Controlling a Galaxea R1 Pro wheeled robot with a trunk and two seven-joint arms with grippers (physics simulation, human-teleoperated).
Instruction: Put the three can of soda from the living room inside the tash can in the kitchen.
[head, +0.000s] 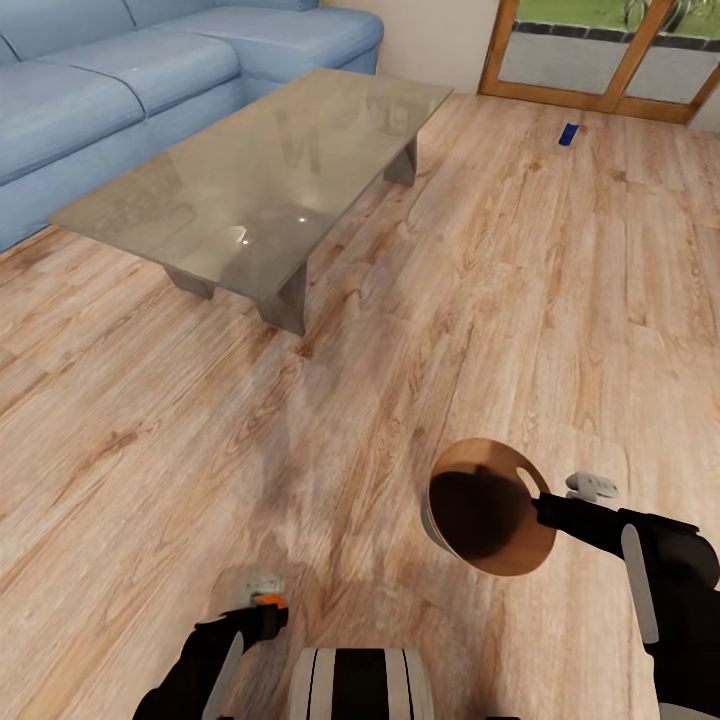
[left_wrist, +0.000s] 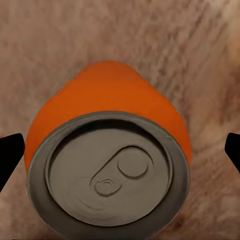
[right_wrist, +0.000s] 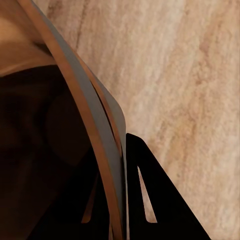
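An orange can of soda (left_wrist: 107, 95) with a grey top stands on the plank floor, seen end-on in the left wrist view. My left gripper (left_wrist: 120, 155) hangs over it, open, with a dark fingertip (left_wrist: 10, 157) at each side. In the head view that can (head: 272, 601) shows as an orange bit at my left gripper (head: 268, 608). My right gripper (head: 548, 508) is shut on the thin wall of the brown wooden tash can (head: 490, 510), which hangs tilted above the floor with its mouth towards the camera. Its wall (right_wrist: 75, 80) sits between the fingers. A dark blue can (head: 568, 133) lies on the floor far off.
A low glass table (head: 250, 190) stands ahead to the left, with a blue sofa (head: 120, 70) behind it. Wood-framed glass doors (head: 610, 60) line the far wall. Open plank floor (head: 450, 330) stretches between me and the blue can.
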